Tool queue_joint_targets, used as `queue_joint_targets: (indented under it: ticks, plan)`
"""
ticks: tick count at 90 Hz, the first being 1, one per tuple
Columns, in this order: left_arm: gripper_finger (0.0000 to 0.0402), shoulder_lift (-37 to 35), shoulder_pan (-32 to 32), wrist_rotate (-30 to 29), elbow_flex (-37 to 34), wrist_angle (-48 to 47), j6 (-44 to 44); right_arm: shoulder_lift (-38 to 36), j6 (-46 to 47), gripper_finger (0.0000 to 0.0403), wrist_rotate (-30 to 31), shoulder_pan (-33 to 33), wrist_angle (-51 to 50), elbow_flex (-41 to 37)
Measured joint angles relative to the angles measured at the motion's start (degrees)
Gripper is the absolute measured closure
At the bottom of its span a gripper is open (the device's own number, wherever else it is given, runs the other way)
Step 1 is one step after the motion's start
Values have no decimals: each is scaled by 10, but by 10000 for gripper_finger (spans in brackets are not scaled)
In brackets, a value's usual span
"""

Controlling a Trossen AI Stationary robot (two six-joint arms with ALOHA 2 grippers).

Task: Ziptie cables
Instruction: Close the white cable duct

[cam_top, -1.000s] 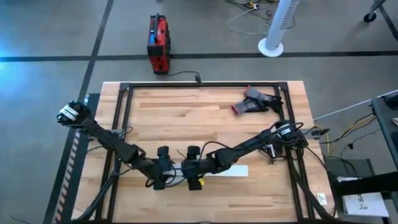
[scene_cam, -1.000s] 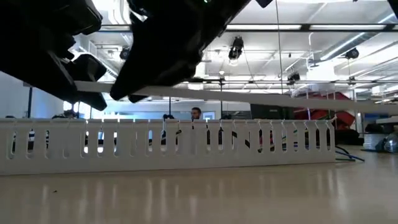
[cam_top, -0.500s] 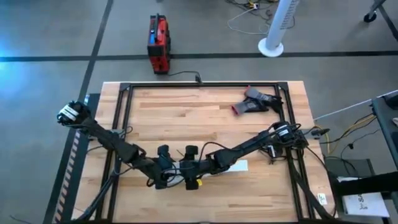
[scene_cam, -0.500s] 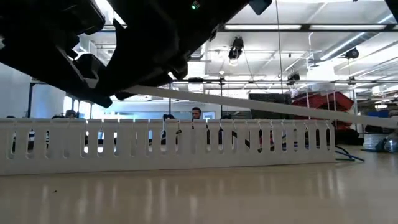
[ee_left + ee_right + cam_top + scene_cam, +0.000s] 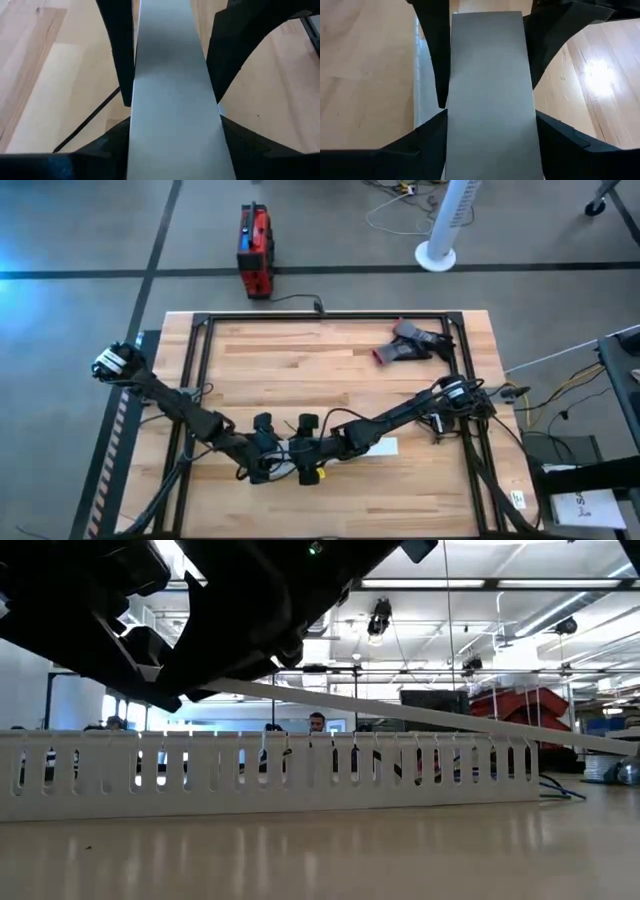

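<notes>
Both arms reach to the lower centre of the tabletop [image 5: 300, 370] and meet there. The left gripper [image 5: 266, 466] comes in from the left and the right gripper [image 5: 306, 461] from the right, close beside each other.

Between them they hold a long, flat grey strip [image 5: 400, 712]. In the low view it hangs above the tabletop, tilted, running from the dark arms at upper left down towards the right edge of the frame. In the left wrist view the strip [image 5: 170, 90] fills the gap between that arm's fingers [image 5: 117, 45], which press on its two long edges. The right wrist view shows the same: the strip [image 5: 490, 85] is pinched across its width by the fingers [image 5: 432, 45].

Below the strip, the white slotted channel [image 5: 270, 775] lies flat on the tabletop and spans most of the low view. From above it shows just right of the grippers [image 5: 378, 449].

Dark strands that look like the cables [image 5: 400, 768] show through the channel's slots right of centre, though this is hard to tell. A thin black line [image 5: 85, 125] lies on the wood in the left wrist view; whether it is a wire or the ziptie cannot be told.

A pair of dark gloves with red-edged cuffs lies at the tabletop's upper right.
</notes>
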Motion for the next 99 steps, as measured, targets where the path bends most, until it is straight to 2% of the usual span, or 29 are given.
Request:
queue_joint_targets:
  ticks: [14, 26, 35, 44, 55, 70, 81, 99]
  plan:
    - [150, -21, 0, 45, 0, -14, 19, -1, -26, 185, -8, 0, -2, 3]
    - [117, -67, -1, 83, 1, -80, -11, -10, -41, 185, -21, 0, -21, 6]
    - [102, -95, -12, 95, -1, -137, -53, -24, -40, 185, -41, -2, -66, 7]
    - [96, -101, -31, 88, -9, -139, -79, -35, -38, 185, -43, -1, -137, 12]
    - [96, -85, -54, 47, -21, -76, -81, -44, -29, 185, -50, 6, -208, 12]
    - [95, -32, -57, -18, -39, 54, -39, -72, -27, 185, -45, 24, -266, 12]
    - [95, 19, -55, -62, -41, 124, -36, -102, -5, 185, 5, 40, -330, 12]
    - [95, 96, -54, -64, -29, 185, -32, -152, 49, 185, 82, 70, -377, -1]
